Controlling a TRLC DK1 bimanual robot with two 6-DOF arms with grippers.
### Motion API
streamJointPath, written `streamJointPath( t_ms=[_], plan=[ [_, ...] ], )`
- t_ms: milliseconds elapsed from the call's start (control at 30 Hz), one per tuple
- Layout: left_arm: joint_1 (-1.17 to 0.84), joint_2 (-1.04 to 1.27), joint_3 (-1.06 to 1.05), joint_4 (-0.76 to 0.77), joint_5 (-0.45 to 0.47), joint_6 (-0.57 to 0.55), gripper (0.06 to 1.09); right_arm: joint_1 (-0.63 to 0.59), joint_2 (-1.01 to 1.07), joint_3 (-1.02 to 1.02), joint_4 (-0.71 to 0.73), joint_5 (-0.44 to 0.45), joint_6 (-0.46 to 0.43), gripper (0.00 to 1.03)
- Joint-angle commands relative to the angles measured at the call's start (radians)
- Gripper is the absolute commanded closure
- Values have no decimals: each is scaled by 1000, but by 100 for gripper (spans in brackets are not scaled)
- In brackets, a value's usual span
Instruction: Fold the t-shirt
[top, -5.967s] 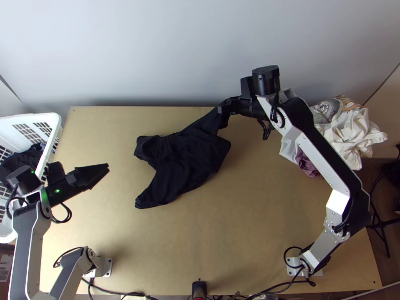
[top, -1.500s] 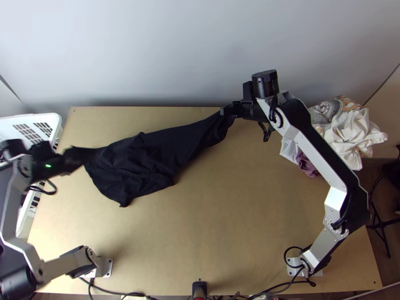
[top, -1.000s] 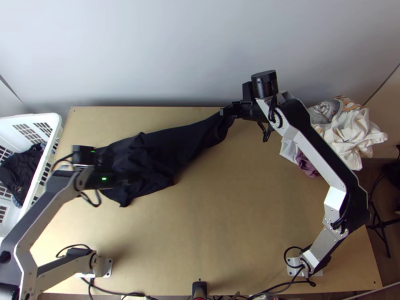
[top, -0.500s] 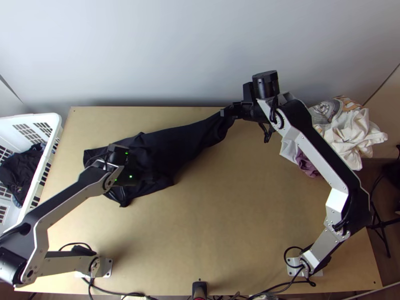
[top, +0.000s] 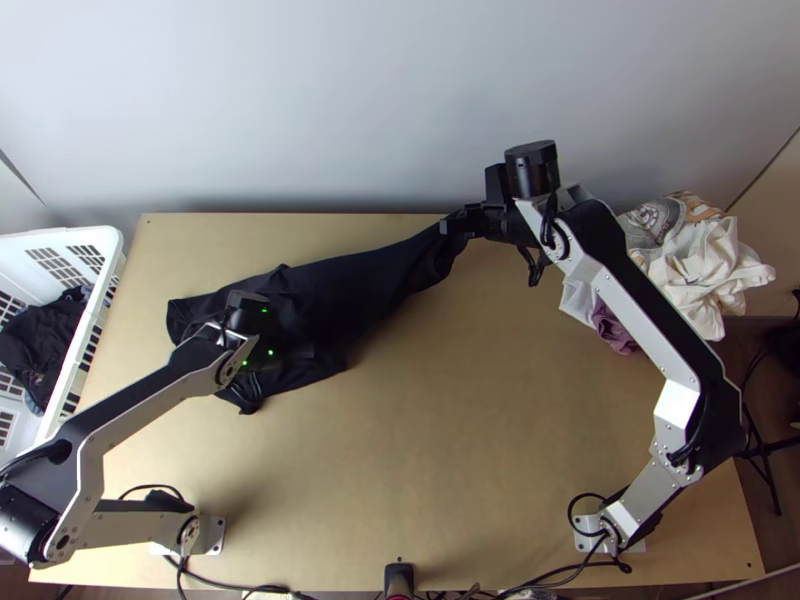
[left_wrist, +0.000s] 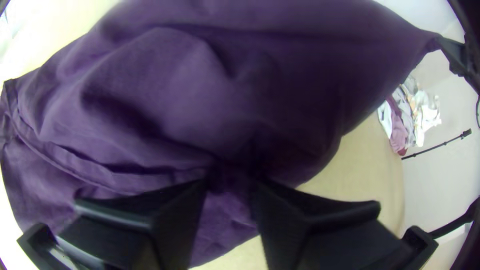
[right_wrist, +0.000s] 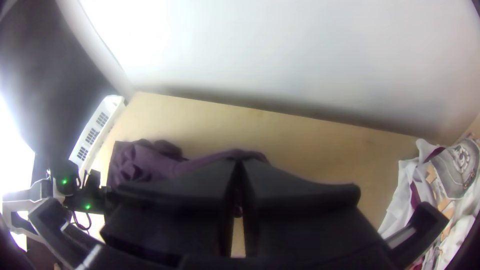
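Top view, left end of table (top: 420, 480): white basket (top: 112, 245), slatted sides, dark clothing (top: 42, 345) loose inside. At far right corner, beyond the table's right side, a heap of clothes (top: 700, 265): white, grey, some purple, tumbled together. Same heap in both wrist views.

Dark t-shirt (top: 330, 290) on the left and middle of the table, toward its far side. Long axis slanting: broad, rumpled end to the left, near the basket but apart from it; tapering rightward and away to a narrow end at the far edge. Drawn out taut-looking along the taper, loosely spread and wrinkled at the broad part. In the left wrist view, a seamed border and deep creases across the cloth. No neat fold to note.

Narrow end of t-shirt pinched in right gripper (top: 449, 227), at the far edge. Right wrist view: fingers (right_wrist: 300, 192) pressed nearly together at the tips, the rest of the shirt trailing off toward the basket.

Left gripper (top: 287, 357) over the broad part, nearer its lower border in the top view. Left wrist view: fingers (left_wrist: 295, 205) somewhat apart, creased cloth between and beyond. Contact with cloth there: yes.
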Motion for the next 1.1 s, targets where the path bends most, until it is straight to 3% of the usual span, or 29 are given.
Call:
streamJointPath(
  t_ms=[0,200,433,767,967,1067],
  plan=[
    [56,-44,-51,54,14,-7,102,1,-5,-9,0,-1,-6,100],
    [181,-164,-73,40,83,-17,102,0,-1,2,3,0,-14,100],
    [499,-254,144,-161,235,12,102,-13,0,3,6,0,-16,100],
    [948,-90,593,-336,466,15,103,-51,-18,14,6,-1,-25,100],
    [1043,4,725,-383,522,-31,103,-135,-72,78,3,-1,-33,100],
    [1043,2,740,-375,526,-80,103,-164,-98,140,12,-1,15,100]
  ],
)
